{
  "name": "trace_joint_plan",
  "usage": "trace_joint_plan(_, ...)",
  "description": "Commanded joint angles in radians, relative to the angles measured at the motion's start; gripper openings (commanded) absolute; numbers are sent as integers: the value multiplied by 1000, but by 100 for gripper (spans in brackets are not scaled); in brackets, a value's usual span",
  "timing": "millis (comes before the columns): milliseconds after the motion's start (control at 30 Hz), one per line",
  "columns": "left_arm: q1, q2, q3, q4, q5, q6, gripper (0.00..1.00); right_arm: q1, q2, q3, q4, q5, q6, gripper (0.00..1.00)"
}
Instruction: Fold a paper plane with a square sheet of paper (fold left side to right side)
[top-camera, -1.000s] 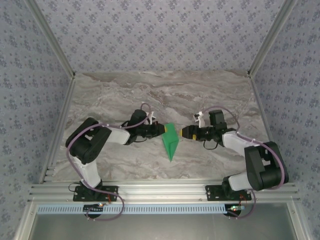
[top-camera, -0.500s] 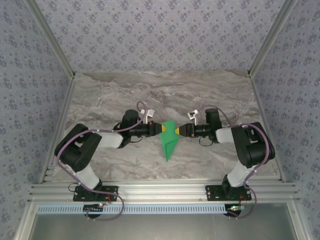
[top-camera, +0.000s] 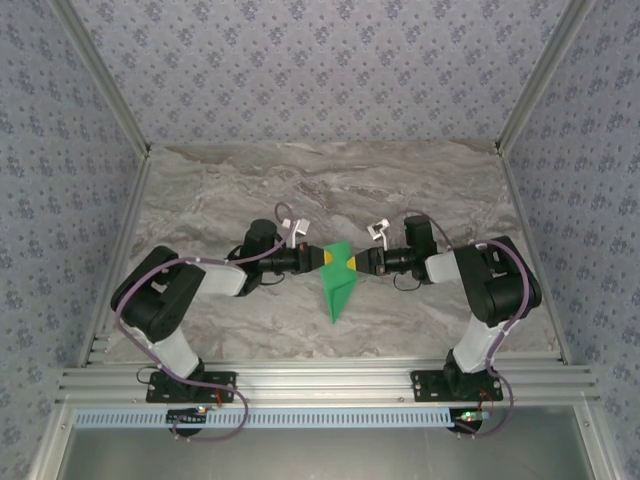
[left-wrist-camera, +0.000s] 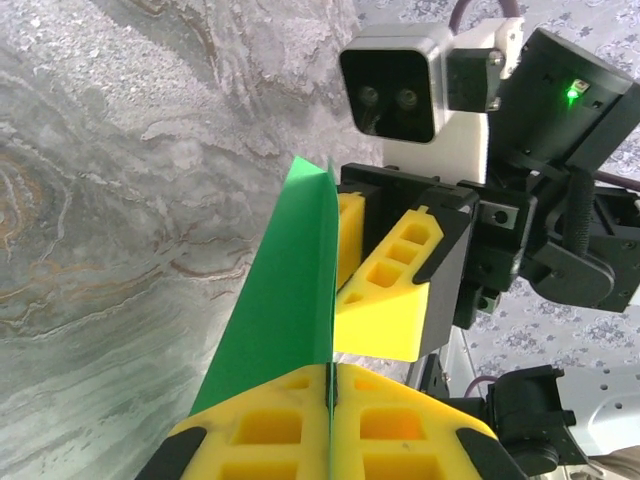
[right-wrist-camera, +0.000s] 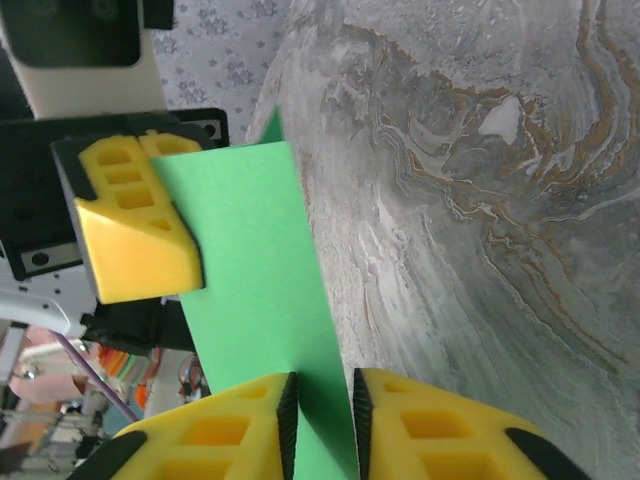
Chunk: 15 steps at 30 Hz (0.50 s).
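Note:
The bright green paper plane (top-camera: 337, 285) is a narrow folded shape held above the table's middle, its point toward the near edge. My left gripper (top-camera: 326, 258) is shut on its upper left edge. In the left wrist view the paper plane (left-wrist-camera: 285, 290) is pinched in the left gripper (left-wrist-camera: 330, 372), with one of the right gripper's yellow fingers (left-wrist-camera: 390, 300) just behind it. My right gripper (top-camera: 353, 262) faces the left one from the right. In the right wrist view the right gripper (right-wrist-camera: 320, 385) straddles the paper plane (right-wrist-camera: 250, 260), a narrow gap still between its pads.
The marble table (top-camera: 420, 190) lies below the paper. Patterned walls with aluminium posts close in the back and sides. An aluminium rail (top-camera: 320, 385) runs along the near edge by both arm bases.
The right gripper has moved left to the paper and its jaws have narrowed around the edge. The left gripper stayed shut on the paper, which shifted slightly left and away.

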Motion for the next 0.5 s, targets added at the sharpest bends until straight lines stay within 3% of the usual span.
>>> trace_joint_plan(0,14,37,27,10,20,31,4,-1,7,14,-51,2,-38,19)
trace_joint_plan(100,34,71,35,10,26,31,6,-9,-8,-1,-79,27,-51,11)
trace_joint_plan(200,52,95,53,-21,30,47,13,-11,-29,-1,-134,53,-71,3)
trace_joint_plan(333,65,97,100,-138,29,110,44,-8,-57,17,-231,108,-66,0)
trace_joint_plan(467,69,-2,115,-335,-83,214,63,-5,-74,47,-340,188,-19,0)
